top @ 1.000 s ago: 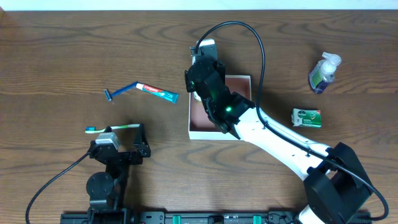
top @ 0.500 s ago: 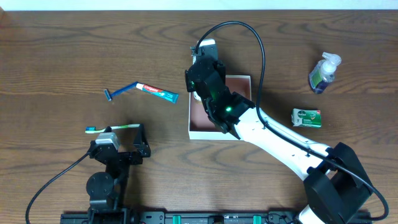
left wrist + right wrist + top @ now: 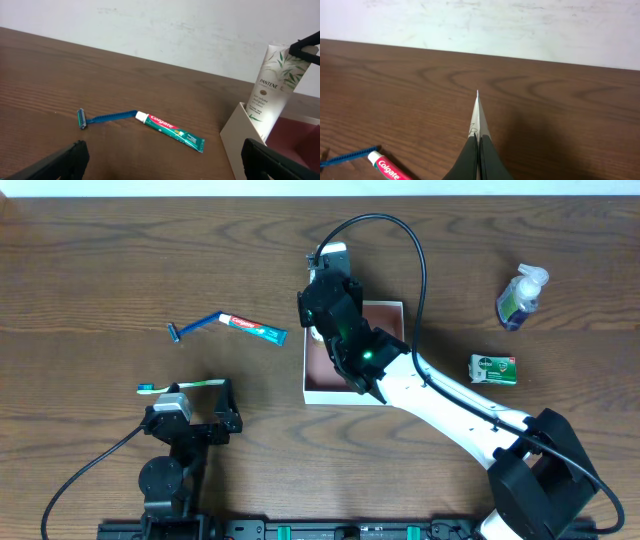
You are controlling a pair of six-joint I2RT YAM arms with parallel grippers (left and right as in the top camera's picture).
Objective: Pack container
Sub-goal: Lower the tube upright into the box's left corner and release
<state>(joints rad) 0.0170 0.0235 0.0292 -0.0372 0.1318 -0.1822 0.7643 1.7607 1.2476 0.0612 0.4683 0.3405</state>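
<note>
— What do we see on the brown wooden counter [image 3: 100, 260]?
— To our left, a blue razor [image 3: 195, 326] end to end with a toothpaste tube [image 3: 253, 328], and a toothbrush [image 3: 150, 388]. In the middle, the container [image 3: 320, 397]. To our right, a green soap carton [image 3: 494, 369] and a pump bottle [image 3: 522, 298].

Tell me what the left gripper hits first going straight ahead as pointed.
Likely the white wall behind the counter, dead ahead of the left gripper in its wrist view; depth is unclear, but it should pass above the toothpaste tube.

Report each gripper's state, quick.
Left gripper: open, empty.
Right gripper: shut on the Pantene tube.
</note>
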